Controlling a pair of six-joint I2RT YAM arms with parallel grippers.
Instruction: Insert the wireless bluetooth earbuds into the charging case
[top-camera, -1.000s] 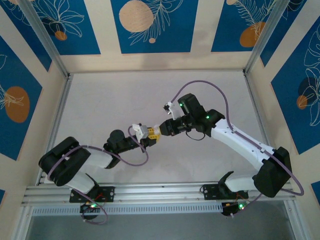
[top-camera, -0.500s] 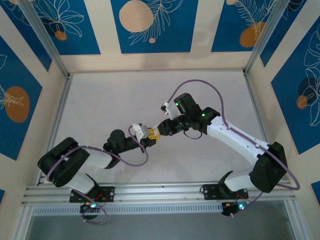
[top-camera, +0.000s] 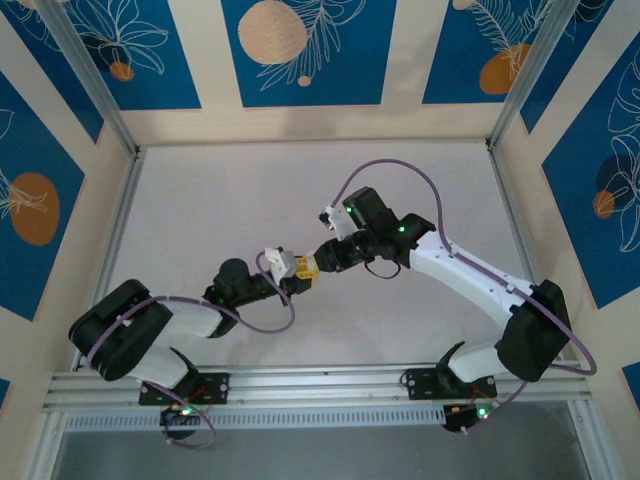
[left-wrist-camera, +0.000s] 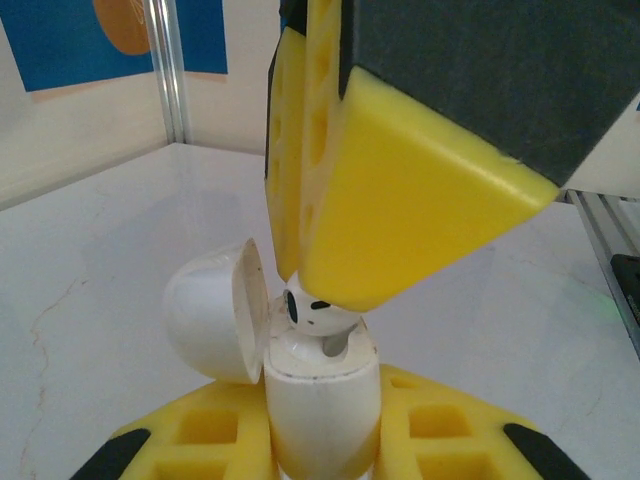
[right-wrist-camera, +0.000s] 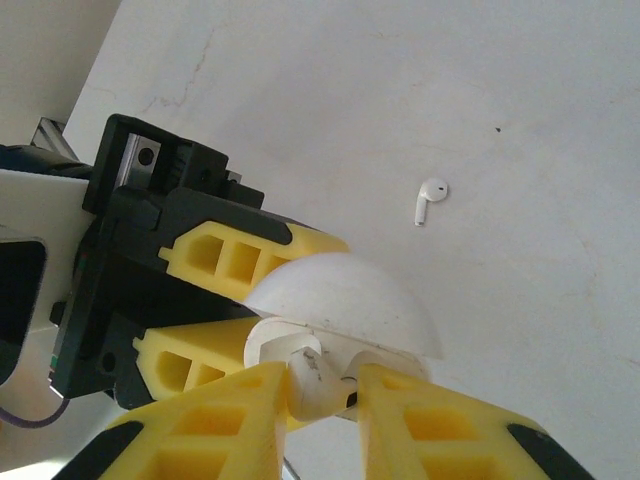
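Pale marbled tabletop (top-camera: 230, 200), blue floral walls. Left claw (top-camera: 291, 267) clamps the glossy white charging case (left-wrist-camera: 320, 400), lid open. Right claw (right-wrist-camera: 322, 405) pinches a tiny white earbud (left-wrist-camera: 312, 312) at its mouth. Light and slippery, I'd say: pinch the head. A second white earbud (right-wrist-camera: 431, 198) lies apart.

Earbud (left-wrist-camera: 318, 318) pinched in the right end effector (right-wrist-camera: 322, 385), its lower end hidden inside the case (left-wrist-camera: 320, 400). Case bottom buried between the left end effector (left-wrist-camera: 320, 450) fingers and cut off by the frame edge. From above, both too small to tell.
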